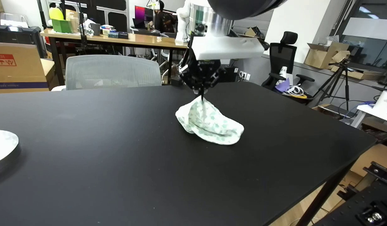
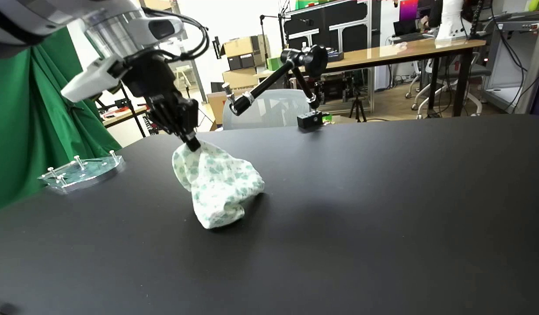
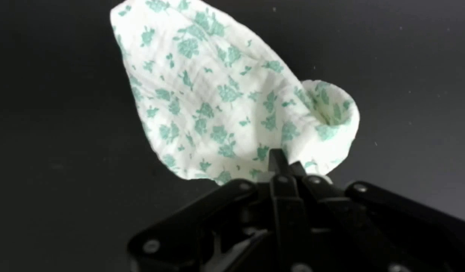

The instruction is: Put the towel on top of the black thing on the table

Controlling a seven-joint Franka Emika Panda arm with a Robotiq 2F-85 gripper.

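The white towel with green flowers (image 1: pixel 217 125) hangs crumpled from my gripper (image 1: pixel 202 94) over the black table. It also shows in an exterior view (image 2: pixel 225 183) and in the wrist view (image 3: pixel 213 94). My gripper's fingertips (image 3: pixel 287 162) are close together on a raised part of the towel's edge; they also pinch it in an exterior view (image 2: pixel 193 143). The lower folds are at or just above the table; I cannot tell if they touch. A black jointed stand (image 2: pixel 310 120) is at the far table edge; I cannot tell if it is the black thing meant.
The black table (image 1: pixel 102 157) spreads around the towel. A clear plate with upright screws (image 2: pixel 83 173) lies at the table's left in an exterior view. A white-topped round object (image 1: pixel 3 146) sits at the left edge of an exterior view. A grey chair (image 1: pixel 113 72) stands behind the table.
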